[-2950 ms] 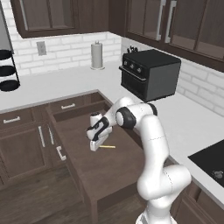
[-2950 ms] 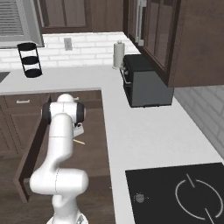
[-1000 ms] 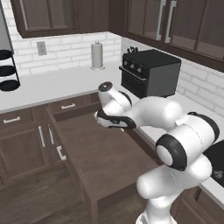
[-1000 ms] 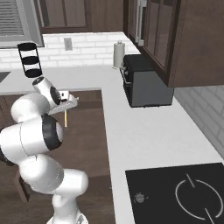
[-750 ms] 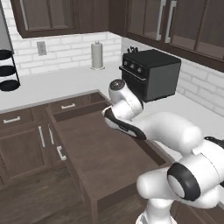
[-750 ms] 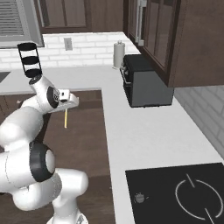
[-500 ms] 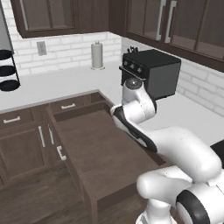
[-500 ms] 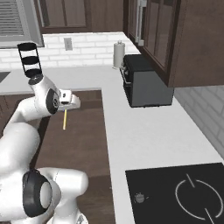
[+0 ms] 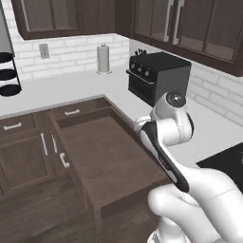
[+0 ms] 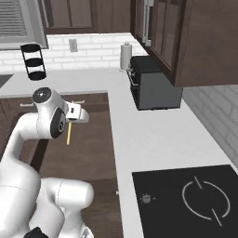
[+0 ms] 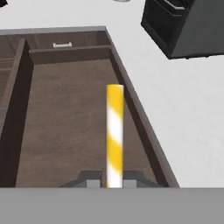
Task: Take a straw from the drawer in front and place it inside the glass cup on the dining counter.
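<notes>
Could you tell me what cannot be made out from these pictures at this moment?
- Gripper: in the hand view, the bottom edge cuts off most of its fingers.
- Straw: in the right base view, the hand covers its upper end.
- Drawer: in the left base view, the arm hides its right front corner.

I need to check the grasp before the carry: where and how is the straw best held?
As it is now: the gripper pinches the straw near one end, a finger on each side across its thin width. The striped shaft points straight out from the fingertips over the open drawer, probably leaving a long free end to lower into a cup.
</notes>
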You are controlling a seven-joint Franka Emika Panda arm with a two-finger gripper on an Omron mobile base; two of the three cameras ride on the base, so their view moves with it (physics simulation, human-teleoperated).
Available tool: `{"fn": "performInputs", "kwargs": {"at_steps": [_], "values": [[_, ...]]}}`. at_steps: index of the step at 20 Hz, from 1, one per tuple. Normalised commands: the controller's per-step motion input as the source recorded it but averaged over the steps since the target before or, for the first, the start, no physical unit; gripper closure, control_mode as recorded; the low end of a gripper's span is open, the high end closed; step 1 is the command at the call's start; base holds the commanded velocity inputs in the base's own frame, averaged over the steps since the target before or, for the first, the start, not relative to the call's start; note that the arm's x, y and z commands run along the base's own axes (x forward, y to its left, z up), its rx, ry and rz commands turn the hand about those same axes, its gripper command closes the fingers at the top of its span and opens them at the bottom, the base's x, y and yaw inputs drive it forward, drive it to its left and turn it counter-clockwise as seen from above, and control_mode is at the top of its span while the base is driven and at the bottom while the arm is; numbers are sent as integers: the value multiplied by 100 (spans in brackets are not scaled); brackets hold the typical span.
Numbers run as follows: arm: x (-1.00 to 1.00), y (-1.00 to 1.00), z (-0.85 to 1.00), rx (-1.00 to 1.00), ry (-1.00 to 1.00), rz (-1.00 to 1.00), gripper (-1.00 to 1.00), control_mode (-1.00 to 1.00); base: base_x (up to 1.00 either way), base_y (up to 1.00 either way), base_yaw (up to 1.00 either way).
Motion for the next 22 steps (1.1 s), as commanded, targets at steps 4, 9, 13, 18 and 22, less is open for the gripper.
{"fn": "performInputs", "kwargs": {"at_steps": [4,9,13,18,22], "values": [[0,0,0,0,0,0,100,100,-100,29,9],[0,0,0,0,0,0,100,100,-91,81,56],[0,0,0,0,0,0,100,100,-58,96,67],[0,0,0,0,0,0,100,100,-38,91,68],[0,0,0,0,0,0,100,100,-20,75,66]]}}
